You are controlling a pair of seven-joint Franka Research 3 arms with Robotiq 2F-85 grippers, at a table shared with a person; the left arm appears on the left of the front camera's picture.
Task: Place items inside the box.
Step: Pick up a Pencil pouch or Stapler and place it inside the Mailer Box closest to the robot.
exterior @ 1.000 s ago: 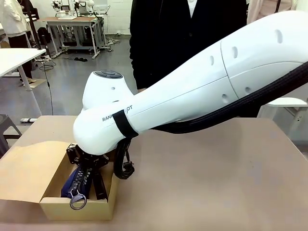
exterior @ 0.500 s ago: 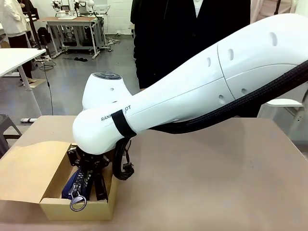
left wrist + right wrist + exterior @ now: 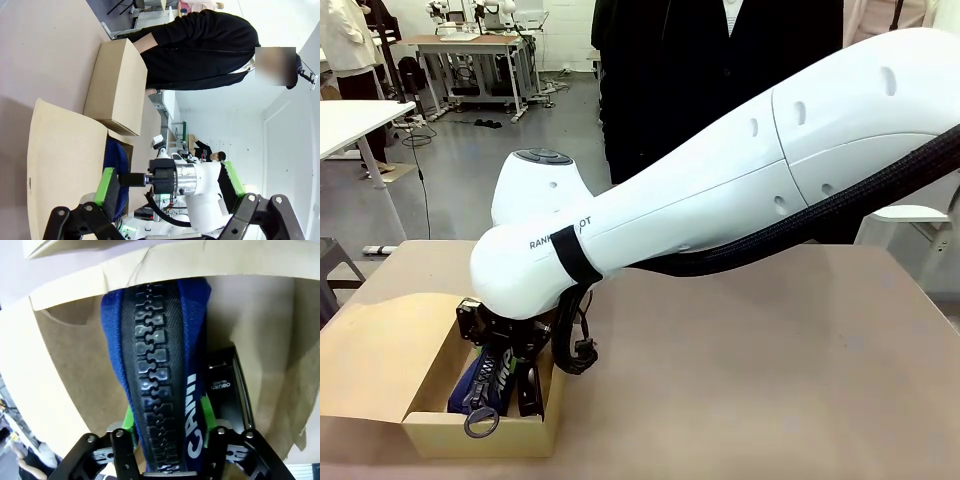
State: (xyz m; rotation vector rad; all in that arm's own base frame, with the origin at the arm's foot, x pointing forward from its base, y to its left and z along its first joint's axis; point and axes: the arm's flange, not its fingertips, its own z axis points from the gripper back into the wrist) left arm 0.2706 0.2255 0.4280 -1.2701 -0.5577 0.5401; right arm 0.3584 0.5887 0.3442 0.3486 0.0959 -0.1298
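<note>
You have the navy blue zip pouch [image 3: 155,355], chunky black zipper facing out, pinched lengthwise between the green-padded fingers [image 3: 207,412] of the right gripper [image 3: 168,416]. Beyond the fingertips it reaches down into the open brown cardboard box [image 3: 470,437]. Just beside one finger, the small black stapler-like object [image 3: 227,390] lies on the box floor.

Tan table [image 3: 770,340] bearing an open cardboard box [image 3: 440,437] at its near-left corner, a smaller closed box [image 3: 117,85] just beside
</note>
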